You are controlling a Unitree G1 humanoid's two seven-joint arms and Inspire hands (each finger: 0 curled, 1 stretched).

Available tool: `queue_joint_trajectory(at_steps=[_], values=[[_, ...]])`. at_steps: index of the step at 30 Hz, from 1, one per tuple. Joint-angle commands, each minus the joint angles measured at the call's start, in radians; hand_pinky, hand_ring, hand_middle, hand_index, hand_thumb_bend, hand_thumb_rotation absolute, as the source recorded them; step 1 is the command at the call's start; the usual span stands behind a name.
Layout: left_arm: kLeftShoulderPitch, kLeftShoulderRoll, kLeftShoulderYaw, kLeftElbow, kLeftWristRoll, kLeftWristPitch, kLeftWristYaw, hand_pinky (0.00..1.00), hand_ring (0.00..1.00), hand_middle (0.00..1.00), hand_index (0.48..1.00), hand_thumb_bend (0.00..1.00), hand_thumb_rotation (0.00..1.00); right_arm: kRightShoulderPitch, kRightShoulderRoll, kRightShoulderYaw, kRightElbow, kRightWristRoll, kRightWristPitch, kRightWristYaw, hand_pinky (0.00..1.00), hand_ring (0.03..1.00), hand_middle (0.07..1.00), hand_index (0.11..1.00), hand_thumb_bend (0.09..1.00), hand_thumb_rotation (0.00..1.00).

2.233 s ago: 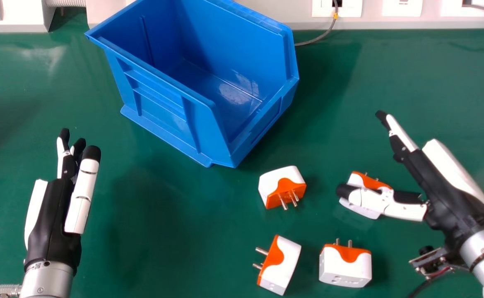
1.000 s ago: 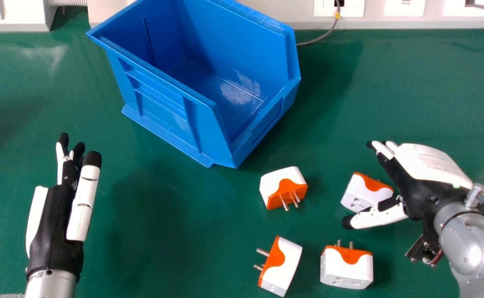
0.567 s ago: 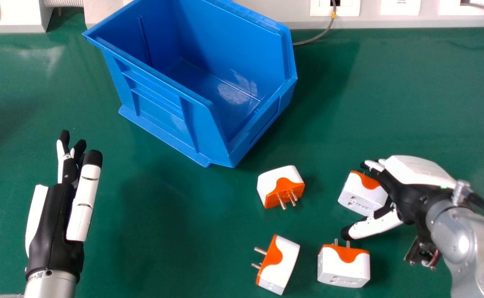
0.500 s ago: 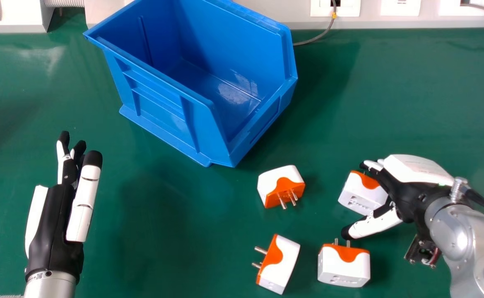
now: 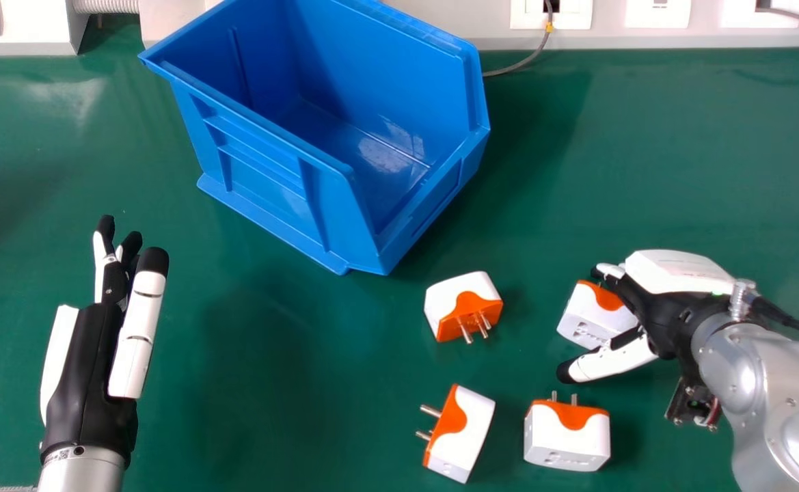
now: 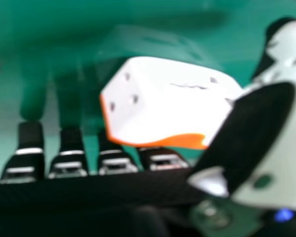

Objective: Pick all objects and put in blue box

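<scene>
On grn tbl point(image 5: 290, 410) | adptr point(image 5: 587, 318) | btwn R hand point(image 5: 669, 318) thumb & fngrs

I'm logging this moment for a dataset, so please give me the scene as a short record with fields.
surface: green table
container: blue box, nothing seen inside
objects: four white-and-orange plug adapters, all outside the box
adapter one: nearest the box, pins toward the robot
adapter two: pins pointing left
adapter three: pins pointing away from the robot
adapter four: between the right robot hand's thumb and fingers, not gripped
left robot hand: open, left of the box, holding nothing
</scene>
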Motion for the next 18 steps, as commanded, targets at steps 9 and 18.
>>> queue_joint_trajectory(at_steps=[9,18], values=[[-0.001,0.008,0.004,-0.036,-0.006,0.005,-0.006,1.00,1.00,1.00,1.000,0.55,1.00,-0.052,0.002,0.009,0.079,-0.002,0.014,-0.009,0.86,0.937,0.953,0.933,0.541,0.59],[-0.001,0.002,0.003,-0.035,-0.010,0.006,-0.005,1.00,1.00,1.00,1.000,0.55,1.00,-0.076,0.016,0.020,0.135,-0.006,0.025,-0.057,0.87,0.934,0.947,0.927,0.530,0.56]])
